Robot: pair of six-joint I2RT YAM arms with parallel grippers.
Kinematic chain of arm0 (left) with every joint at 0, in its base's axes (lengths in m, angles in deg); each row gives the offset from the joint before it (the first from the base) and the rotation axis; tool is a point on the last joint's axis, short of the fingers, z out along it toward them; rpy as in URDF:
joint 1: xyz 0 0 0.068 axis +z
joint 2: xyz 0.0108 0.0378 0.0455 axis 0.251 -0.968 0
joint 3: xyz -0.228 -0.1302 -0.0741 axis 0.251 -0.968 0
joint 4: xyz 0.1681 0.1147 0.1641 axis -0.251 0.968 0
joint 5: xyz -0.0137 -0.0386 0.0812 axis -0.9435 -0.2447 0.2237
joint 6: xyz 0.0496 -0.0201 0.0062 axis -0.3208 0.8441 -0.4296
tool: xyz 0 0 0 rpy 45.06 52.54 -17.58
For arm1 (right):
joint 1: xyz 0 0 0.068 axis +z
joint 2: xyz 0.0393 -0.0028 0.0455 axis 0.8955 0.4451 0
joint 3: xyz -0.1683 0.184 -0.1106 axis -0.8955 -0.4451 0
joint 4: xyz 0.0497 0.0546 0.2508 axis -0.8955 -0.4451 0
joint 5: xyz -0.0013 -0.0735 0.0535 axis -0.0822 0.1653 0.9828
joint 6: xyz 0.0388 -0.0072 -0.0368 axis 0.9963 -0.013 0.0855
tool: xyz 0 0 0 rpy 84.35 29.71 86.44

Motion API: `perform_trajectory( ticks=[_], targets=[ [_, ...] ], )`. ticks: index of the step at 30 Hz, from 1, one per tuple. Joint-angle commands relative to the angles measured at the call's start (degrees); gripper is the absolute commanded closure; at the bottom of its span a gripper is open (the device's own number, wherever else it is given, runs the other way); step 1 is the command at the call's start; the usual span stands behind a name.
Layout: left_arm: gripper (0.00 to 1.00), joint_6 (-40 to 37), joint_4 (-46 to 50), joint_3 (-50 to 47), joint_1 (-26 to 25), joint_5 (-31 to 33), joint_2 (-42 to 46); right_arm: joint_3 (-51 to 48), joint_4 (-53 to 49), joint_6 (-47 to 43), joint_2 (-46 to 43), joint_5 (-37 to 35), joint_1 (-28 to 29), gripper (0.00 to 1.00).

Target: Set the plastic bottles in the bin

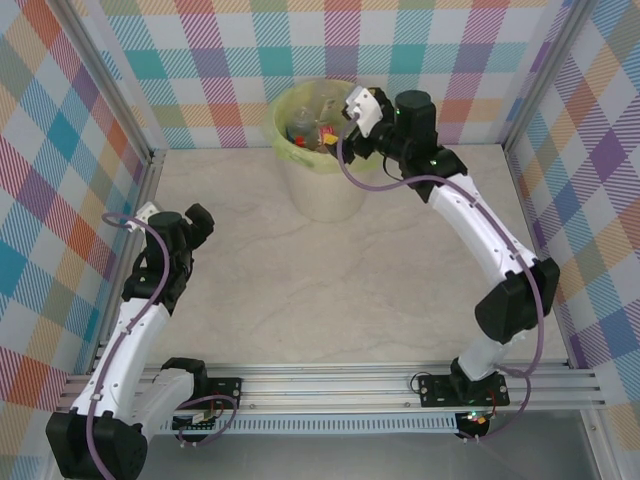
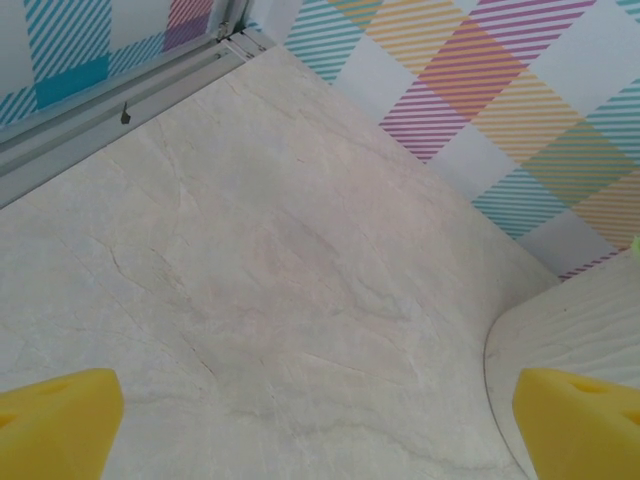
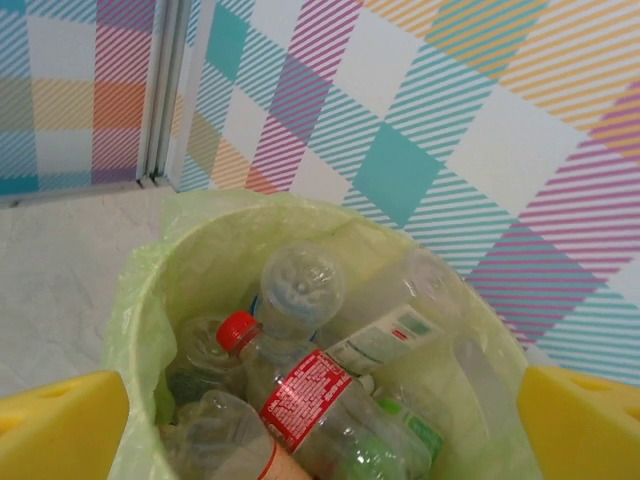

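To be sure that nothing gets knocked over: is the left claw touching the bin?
Apart. The top view shows a stretch of bare table between the left claw and the bin.

Bright, even light from overhead washes my table [image 1: 400, 280], so my arms [image 1: 480, 230] leave only faint, soft-edged shadows and nothing glares. Looking down past my right claw [image 3: 320, 430], the bottles [image 3: 305, 400] in the bin [image 3: 140, 300] are slightly soft, with weak glints on the clear plastic, and the yellow pads [image 3: 60, 425] at the bottom corners blur out. Under my left claw [image 2: 320, 425] the table's veins read sharp, though the near yellow corners are fuzzy too.
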Motion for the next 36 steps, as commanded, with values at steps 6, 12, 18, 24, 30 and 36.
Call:
perform_trajectory(
  ticks=[6, 12, 18, 24, 30, 36],
  targets=[
    [0.00, -6.99, -12.69, -7.42, 1.65, 14.66, 0.13, -30.64, 17.14, 12.69, -20.80, -13.46, 0.11, 0.00],
    [0.00, -12.35, -23.16, -15.38, 2.92, 20.57, -3.06, -47.59, 16.81, 20.44, -28.62, -30.81, -2.04, 0.00],
    [0.00, -21.24, -34.68, -16.72, 6.70, 4.30, -18.14, -62.27, 24.34, 40.27, -27.96, -33.93, -10.48, 0.00],
    [0.00, -28.06, -39.71, -10.29, 7.03, -10.49, -34.10, -59.46, 22.36, 35.66, -16.40, -29.62, -15.15, 0.00],
    [0.00, -30.45, -46.10, -10.94, 5.43, -17.90, -37.32, -60.44, 30.62, 29.72, -13.24, -26.91, -15.71, 0.00],
    [0.00, -34.41, -69.22, -23.14, 1.84, -15.41, -38.49, -59.84, 23.71, 30.29, -14.34, -33.18, -16.04, 0.00]
  ],
)
